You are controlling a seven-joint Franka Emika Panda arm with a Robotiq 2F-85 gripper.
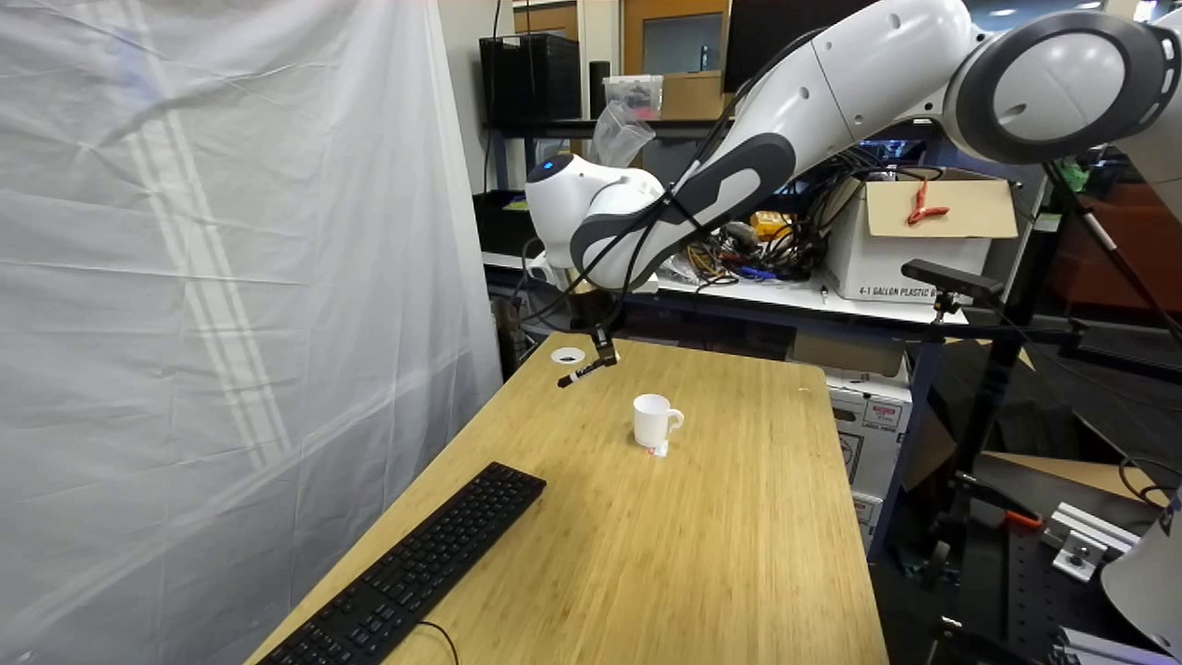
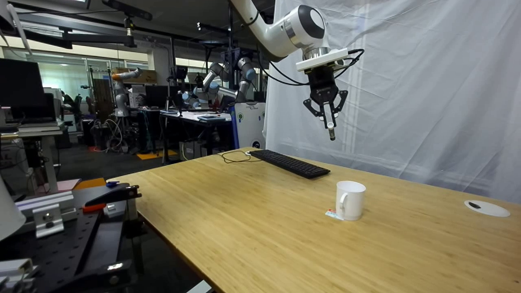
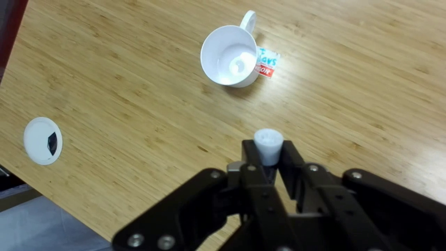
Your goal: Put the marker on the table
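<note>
The marker is a thin stick with a white body, dark lettering and a dark end. My gripper point(image 1: 608, 355) is shut on the marker point(image 1: 584, 372) and holds it tilted above the table point(image 1: 720, 536). In an exterior view the gripper point(image 2: 329, 118) points down and the marker's dark end point(image 2: 332, 134) sticks out below the fingertips. In the wrist view the marker's white end point(image 3: 268, 146) sits between the two fingertips point(image 3: 268, 153); the rest of it is mostly hidden by the fingers. The wooden table top also shows in the wrist view point(image 3: 139, 104), below the gripper.
A white cup point(image 1: 651, 420) stands on the table, with a small printed label point(image 3: 267, 62) beside its base. A black keyboard point(image 1: 416, 563) lies along the table's curtain side. A white round disc point(image 3: 42, 141) is set near a table edge. A pale curtain point(image 2: 407, 101) hangs alongside.
</note>
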